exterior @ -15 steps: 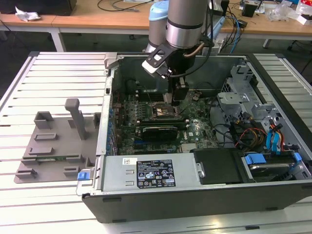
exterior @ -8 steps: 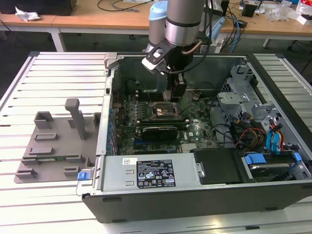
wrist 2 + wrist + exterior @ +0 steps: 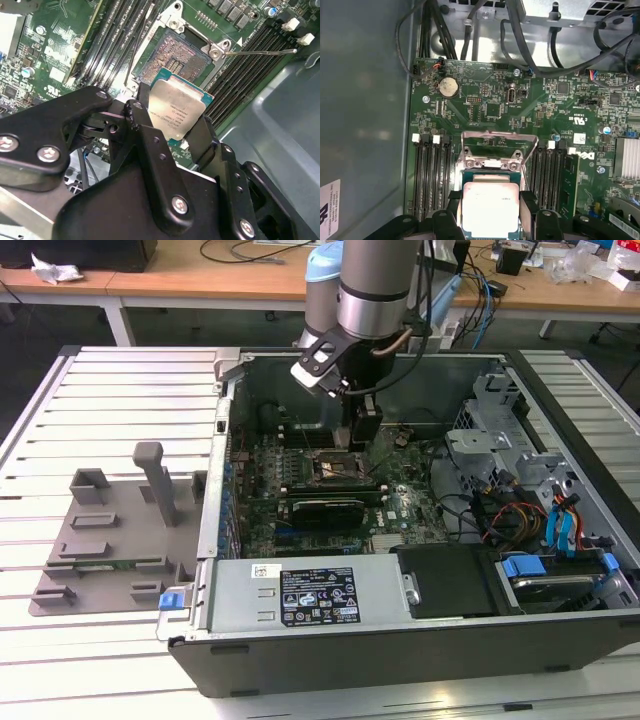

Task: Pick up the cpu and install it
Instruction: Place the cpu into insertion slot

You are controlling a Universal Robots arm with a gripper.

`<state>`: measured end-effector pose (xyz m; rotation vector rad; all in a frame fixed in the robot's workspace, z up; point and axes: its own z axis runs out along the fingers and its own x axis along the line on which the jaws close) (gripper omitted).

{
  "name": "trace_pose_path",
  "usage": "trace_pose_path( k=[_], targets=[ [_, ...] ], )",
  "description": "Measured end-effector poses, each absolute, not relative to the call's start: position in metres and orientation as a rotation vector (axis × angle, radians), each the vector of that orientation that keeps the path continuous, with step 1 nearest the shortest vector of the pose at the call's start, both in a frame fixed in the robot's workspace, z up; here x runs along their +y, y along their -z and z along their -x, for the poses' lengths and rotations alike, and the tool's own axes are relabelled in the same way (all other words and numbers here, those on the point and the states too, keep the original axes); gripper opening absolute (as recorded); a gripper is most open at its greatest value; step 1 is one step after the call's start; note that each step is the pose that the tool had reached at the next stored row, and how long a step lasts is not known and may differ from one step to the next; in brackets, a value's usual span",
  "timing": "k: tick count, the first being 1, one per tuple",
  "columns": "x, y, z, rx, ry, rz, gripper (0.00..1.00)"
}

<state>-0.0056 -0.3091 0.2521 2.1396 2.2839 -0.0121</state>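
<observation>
Cpu (image 3: 176, 112) hangs in jaws above open socket (image 3: 175, 61) inside case (image 3: 400, 665).

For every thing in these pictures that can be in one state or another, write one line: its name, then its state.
cpu: gripped, held over the socket, not seated.
pincer: shut on the cpu.
socket: open and empty, contacts bare.
socket frame: swung up.
computer case: lying on its side, panel off.
</observation>
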Motion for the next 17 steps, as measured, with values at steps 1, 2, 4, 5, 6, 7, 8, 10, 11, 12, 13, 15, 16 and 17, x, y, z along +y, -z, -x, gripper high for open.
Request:
trace_pose_path(
  k=[1,2,4,5,6,7,8,10,11,12,13,15,16,17],
  targets=[
    [-0.309,-0.251,0.006,2.284,0.012,-2.140,0.55],
    [-0.308,-0.250,0.006,2.284,0.012,-2.140,0.55],
    [-0.307,-0.249,0.006,2.284,0.012,-2.140,0.55],
    [-0.307,-0.248,0.006,2.284,0.012,-2.140,0.55],
    [-0.307,-0.248,0.006,2.284,0.012,-2.140,0.55],
    [-0.306,-0.246,0.006,2.284,0.012,-2.140,0.55],
    [-0.306,-0.245,0.006,2.284,0.012,-2.140,0.55],
    [-0.305,-0.242,0.006,2.284,0.012,-2.140,0.55],
    [-0.305,-0.241,0.006,2.284,0.012,-2.140,0.55],
    [-0.304,-0.240,0.006,2.284,0.012,-2.140,0.55],
    [-0.302,-0.239,0.006,2.284,0.012,-2.140,0.55],
    [-0.300,-0.238,0.006,2.284,0.012,-2.140,0.55],
    [-0.297,-0.236,0.006,2.284,0.012,-2.140,0.55],
    [-0.295,-0.235,0.006,2.284,0.012,-2.140,0.55]
  ],
)
